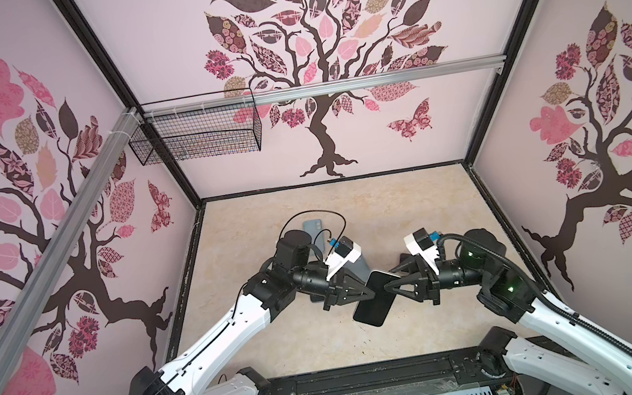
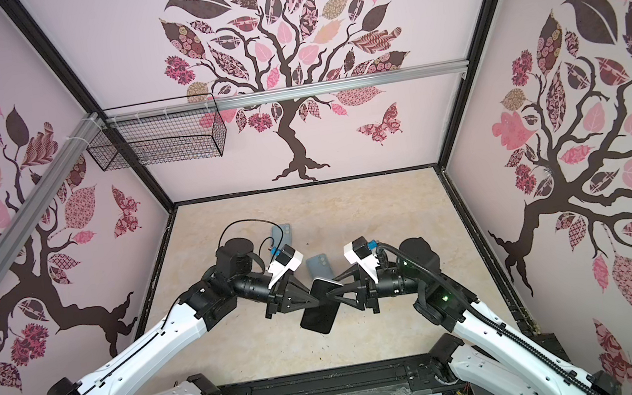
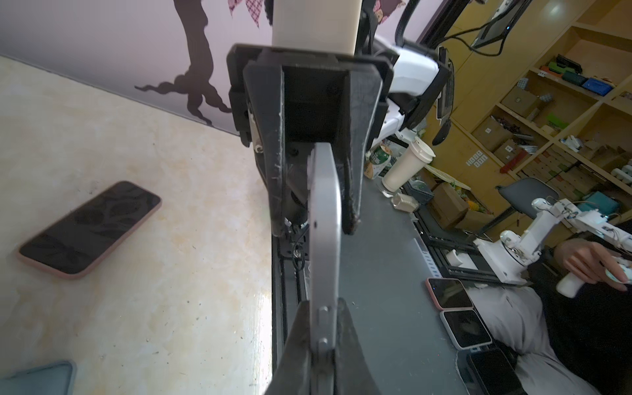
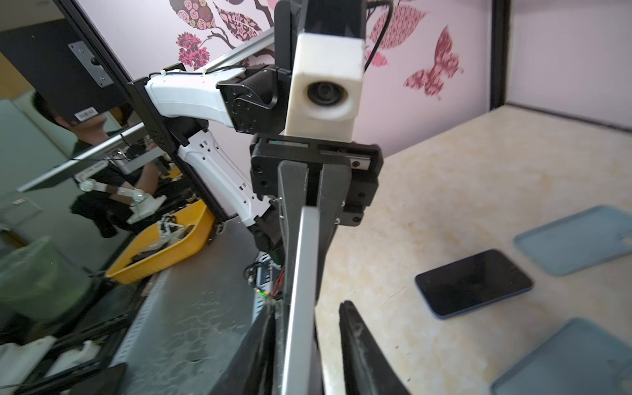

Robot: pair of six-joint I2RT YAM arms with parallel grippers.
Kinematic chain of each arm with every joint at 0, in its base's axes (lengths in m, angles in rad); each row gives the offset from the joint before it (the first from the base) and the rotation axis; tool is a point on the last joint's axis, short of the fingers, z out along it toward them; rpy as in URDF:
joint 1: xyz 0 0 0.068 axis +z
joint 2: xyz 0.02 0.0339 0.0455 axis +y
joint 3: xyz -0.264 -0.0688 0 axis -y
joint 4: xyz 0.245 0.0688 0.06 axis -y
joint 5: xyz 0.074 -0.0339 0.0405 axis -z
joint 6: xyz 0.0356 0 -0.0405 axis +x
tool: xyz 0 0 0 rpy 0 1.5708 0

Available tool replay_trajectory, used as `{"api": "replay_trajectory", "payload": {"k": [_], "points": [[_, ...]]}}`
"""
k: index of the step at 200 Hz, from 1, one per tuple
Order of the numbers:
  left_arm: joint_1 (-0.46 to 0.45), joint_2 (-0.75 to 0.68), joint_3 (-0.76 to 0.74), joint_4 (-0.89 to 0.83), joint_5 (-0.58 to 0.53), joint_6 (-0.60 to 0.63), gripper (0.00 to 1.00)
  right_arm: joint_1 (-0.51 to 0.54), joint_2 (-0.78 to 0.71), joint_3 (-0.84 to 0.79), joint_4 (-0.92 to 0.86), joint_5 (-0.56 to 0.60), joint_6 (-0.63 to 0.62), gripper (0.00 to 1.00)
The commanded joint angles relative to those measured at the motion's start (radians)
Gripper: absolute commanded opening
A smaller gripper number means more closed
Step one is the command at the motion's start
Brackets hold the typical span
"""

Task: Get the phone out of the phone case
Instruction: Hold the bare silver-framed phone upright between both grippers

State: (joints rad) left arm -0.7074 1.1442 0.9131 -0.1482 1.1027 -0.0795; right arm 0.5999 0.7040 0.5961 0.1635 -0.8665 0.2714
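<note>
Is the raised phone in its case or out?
Out. The phone shows a bare silver edge with buttons in the left gripper; a blue case lies on the table.

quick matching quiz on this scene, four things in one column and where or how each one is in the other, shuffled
Things
1. silver-edged phone
2. pink-cased phone
3. wire basket
4. right gripper

States
a. hangs from the metal rail
b. jaws apart, one on either side of the phone's edge
c. up off the table, clamped by the left gripper
d. lies screen up on the table

Pairs: 1-c, 2-d, 3-a, 4-b
</note>
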Motion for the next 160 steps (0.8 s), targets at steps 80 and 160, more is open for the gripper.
{"api": "replay_trajectory", "payload": {"k": [80,160], "points": [[-0.006,-0.051,-0.093,0.439,-0.166,-0.326,0.00,0.028,-0.034,-0.190,0.590,0.118,0.318,0.38],[-0.012,-0.035,-0.085,0.444,-0.155,-0.335,0.00,0.034,0.022,-0.182,0.673,0.057,0.380,0.27]]}}
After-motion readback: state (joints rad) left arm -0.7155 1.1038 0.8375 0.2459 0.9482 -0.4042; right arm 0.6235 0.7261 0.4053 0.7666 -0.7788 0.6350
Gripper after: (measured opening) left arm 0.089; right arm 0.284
